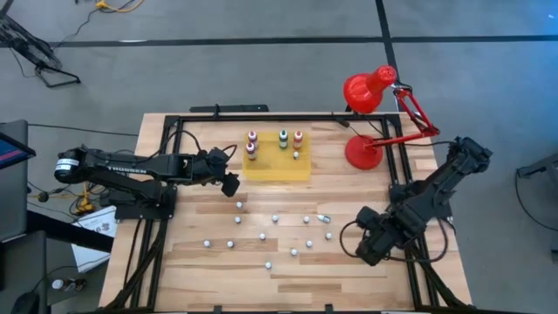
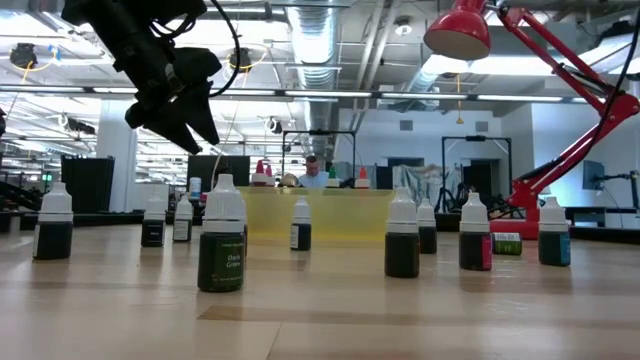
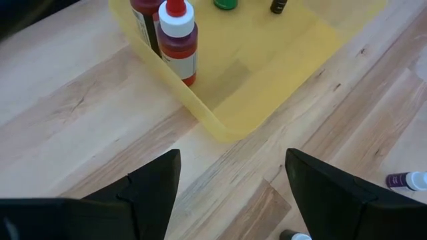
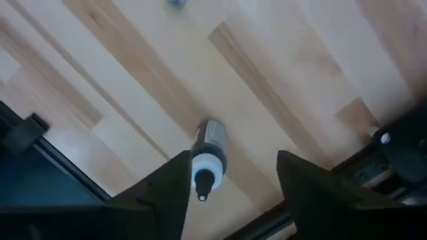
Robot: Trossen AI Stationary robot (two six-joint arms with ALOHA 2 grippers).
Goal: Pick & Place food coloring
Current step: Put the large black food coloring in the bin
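Observation:
Several tiny food coloring bottles (image 1: 275, 218) stand scattered on the wooden table, and in the low view a dark green one (image 2: 221, 245) is nearest. A few bigger bottles (image 1: 253, 139) stand upright on the yellow mat (image 1: 276, 167); the left wrist view shows a red one (image 3: 179, 40). My left gripper (image 3: 233, 160) hovers open above the table, off the mat's near left corner (image 1: 231, 181). My right gripper (image 4: 233, 160) points down, open, over the table's near right part (image 1: 370, 246). Below it shows a small white-capped bottle (image 4: 209, 157), close to one finger.
A red desk lamp (image 1: 370, 92) stands at the far right, its base (image 1: 362, 153) beside the mat. A black frame (image 1: 410, 262) runs along the table's edges. Bare wood lies between the mat and the loose bottles. A person (image 2: 313, 172) sits in the room behind the table.

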